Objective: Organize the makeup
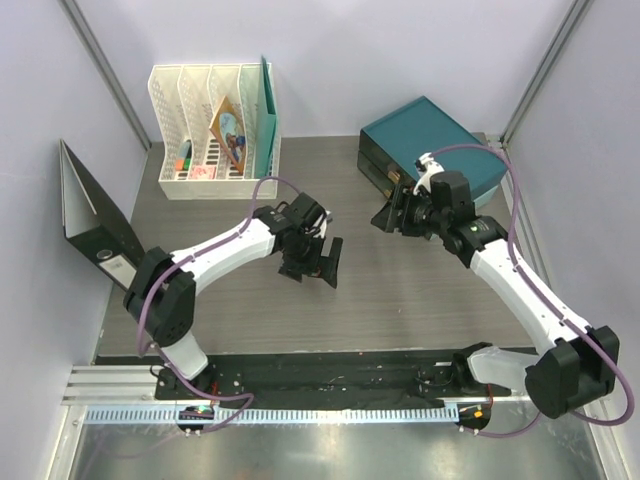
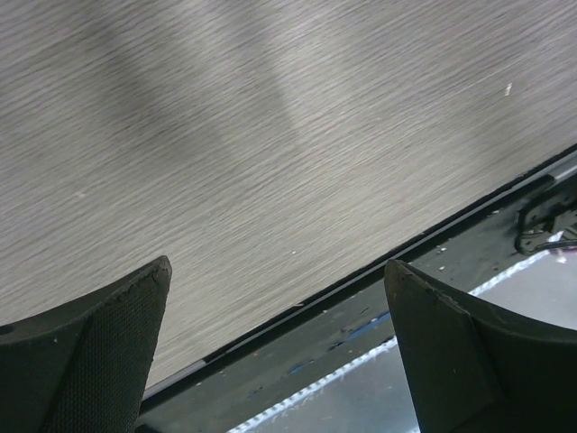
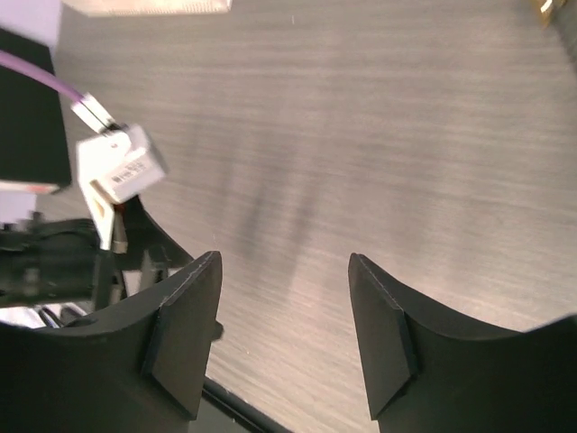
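No makeup shows on the grey wood-grain table (image 1: pixel 400 290); it is out of view. Only a tiny gold-coloured piece (image 3: pixel 544 7) peeks in at the top right corner of the right wrist view, too cut off to identify. My left gripper (image 1: pixel 312 264) hovers over the table's middle, open, with nothing between its fingers (image 2: pixel 278 263). My right gripper (image 1: pixel 388 216) hangs just in front of the teal box, also open and empty (image 3: pixel 284 259), looking down on bare tabletop.
A white file organizer (image 1: pixel 215 130) holding papers and small coloured pieces stands at the back left. A black binder (image 1: pixel 92 215) leans at the left edge. A teal box (image 1: pixel 430 140) sits at the back right. The table's black front rail (image 2: pixel 361 311) runs below the left gripper.
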